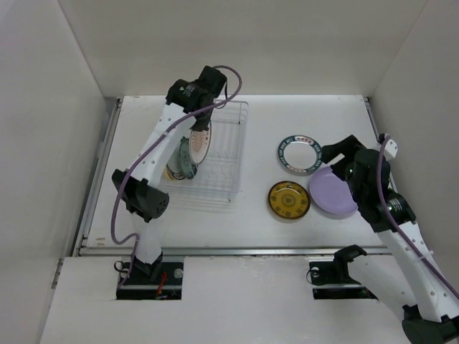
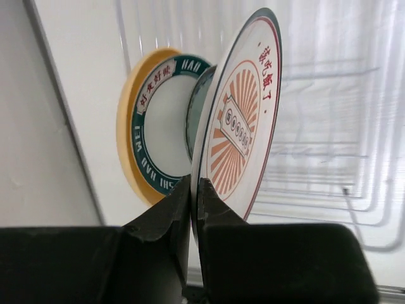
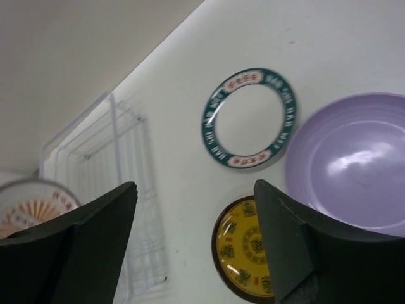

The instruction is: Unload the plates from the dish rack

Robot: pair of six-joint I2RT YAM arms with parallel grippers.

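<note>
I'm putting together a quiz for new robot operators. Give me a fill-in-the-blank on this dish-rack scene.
1. The left gripper is ___ on the white plate with red marks.
2. The right gripper has its jaws ___, holding nothing.
3. ___ plates lie flat on the table outside the dish rack.
4. Beside the gold-brown plate, on its right in the top view, lies the ___.
Missing words: shut; open; three; lavender plate.

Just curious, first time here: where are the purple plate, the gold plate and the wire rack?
purple plate (image 1: 331,193): overhead view, its centre.
gold plate (image 1: 288,200): overhead view, its centre.
wire rack (image 1: 226,150): overhead view, bare wires, right half.
</note>
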